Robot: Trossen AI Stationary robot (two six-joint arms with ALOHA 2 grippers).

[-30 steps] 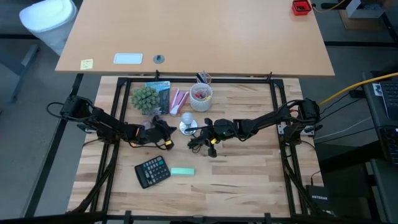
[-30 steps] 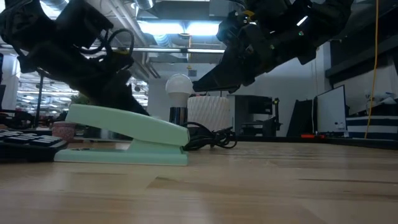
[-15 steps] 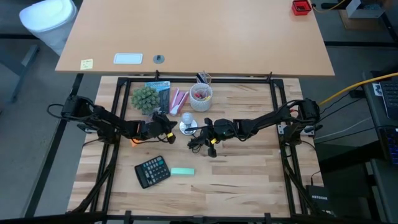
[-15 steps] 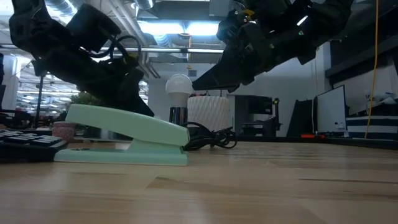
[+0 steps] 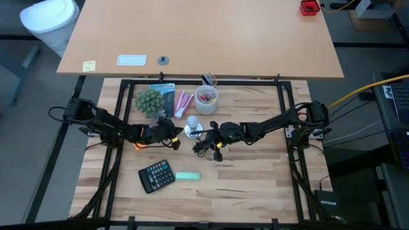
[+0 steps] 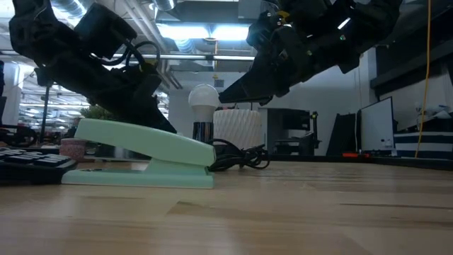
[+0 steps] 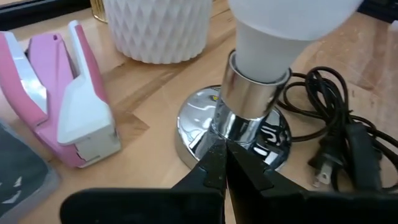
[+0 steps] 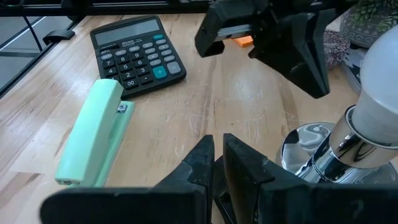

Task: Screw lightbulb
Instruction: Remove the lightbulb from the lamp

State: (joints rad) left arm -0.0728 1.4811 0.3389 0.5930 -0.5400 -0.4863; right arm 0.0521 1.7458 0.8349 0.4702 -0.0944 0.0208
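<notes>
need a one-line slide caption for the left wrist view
Shut left gripper poised at the chrome lamp base beneath the seated lightbulb, pink stapler alongside.

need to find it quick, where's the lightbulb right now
In the high view the lightbulb sits near the table's middle, upright in the shiny lamp base, just in front of the white cup and right of the pink stapler.
</notes>
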